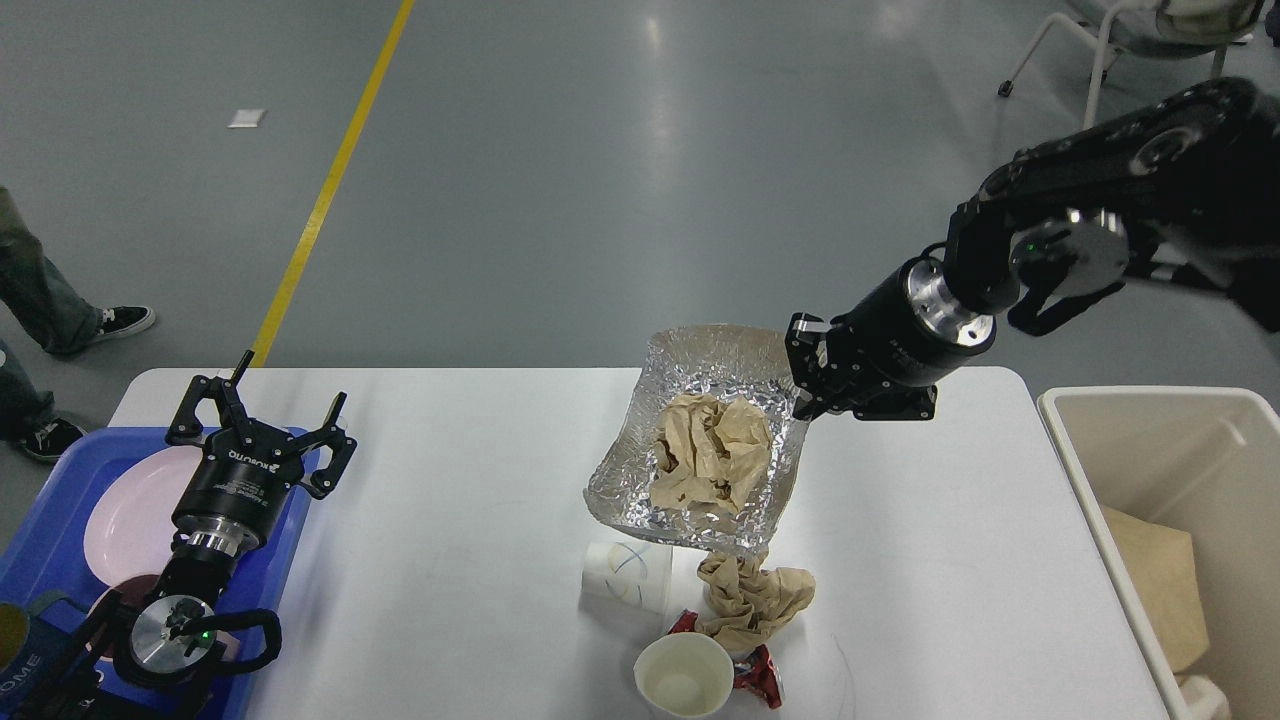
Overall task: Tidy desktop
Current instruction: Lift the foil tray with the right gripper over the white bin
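Note:
The white desktop (450,520) fills the lower view. My right gripper (805,385) is shut on the right rim of a crumpled foil tray (640,480) and holds it lifted above the desktop, with a brown crumpled paper wad (712,455) inside it. Below it on the desktop lie a tipped paper cup (625,575), another brown paper wad (752,600), an upright paper cup (684,675) and a red wrapper (762,680). My left gripper (262,415) is open and empty at the desktop's left end, over the blue tray.
A blue tray (50,540) with a pink plate (125,520) sits at the left edge. A beige bin (1180,500) with brown paper inside stands to the right of the desktop. A person's feet (80,325) and a chair (1130,60) are on the floor beyond.

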Motion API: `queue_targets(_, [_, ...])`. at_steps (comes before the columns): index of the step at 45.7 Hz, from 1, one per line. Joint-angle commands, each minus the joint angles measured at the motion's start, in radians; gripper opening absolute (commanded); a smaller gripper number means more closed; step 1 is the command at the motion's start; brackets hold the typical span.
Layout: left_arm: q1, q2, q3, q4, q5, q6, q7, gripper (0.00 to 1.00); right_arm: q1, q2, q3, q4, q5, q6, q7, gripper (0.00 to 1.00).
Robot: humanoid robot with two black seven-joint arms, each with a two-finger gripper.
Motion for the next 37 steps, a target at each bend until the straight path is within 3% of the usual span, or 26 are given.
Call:
queue_targets(1, [0.0, 0.002, 0.0, 0.0, 0.0, 0.0, 0.0, 0.96, 0.135, -0.004, -0.034, 0.114, -0.022, 0.018, 0.002, 0.0])
queue_targets(20, [0.0, -0.001, 0.0, 0.0, 0.0, 0.0, 0.0, 0.96, 0.192, -0.018, -0.089, 0.181, -0.097, 0.029, 0.023, 0.0])
queue_targets(25, [0.0, -0.001, 0.0, 0.0, 0.0, 0.0, 0.0, 0.96, 0.181, -0.021, -0.091, 0.178, -0.096, 0.042, 0.048, 0.0])
queue_targets(37, [0.0, -0.001, 0.0, 0.0, 0.0, 0.0, 0.0, 0.96, 0.161, -0.104, -0.207, 0.148, -0.108, 0.036, 0.054, 0.0])
